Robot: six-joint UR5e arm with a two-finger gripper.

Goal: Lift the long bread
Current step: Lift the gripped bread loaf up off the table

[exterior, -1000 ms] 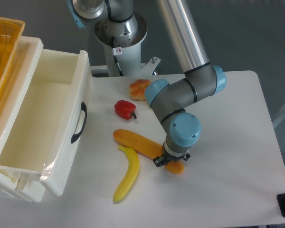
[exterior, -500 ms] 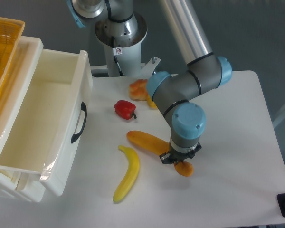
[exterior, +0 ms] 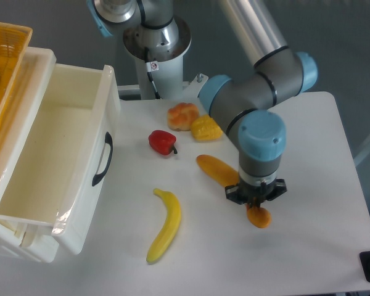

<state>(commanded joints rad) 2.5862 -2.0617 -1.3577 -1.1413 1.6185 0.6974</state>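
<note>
Fixed camera: the long bread (exterior: 217, 169) is held up slanted right of table centre, its lower end poking out at five o'clock beneath the gripper (exterior: 256, 198), which is clamped across it. It looks light, stiff and smooth, so possibly slippery; a hold nearer mid-length would likely balance better. No readable writing; the label on the robot base (exterior: 153, 66) is illegible.

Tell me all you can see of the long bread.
The long bread is a smooth, orange-golden loaf with rounded ends. It runs diagonally, upper left to lower right. The gripper hides its middle and seems shut on it; one end shows below. It looks lifted off the table, right of the banana.
</note>
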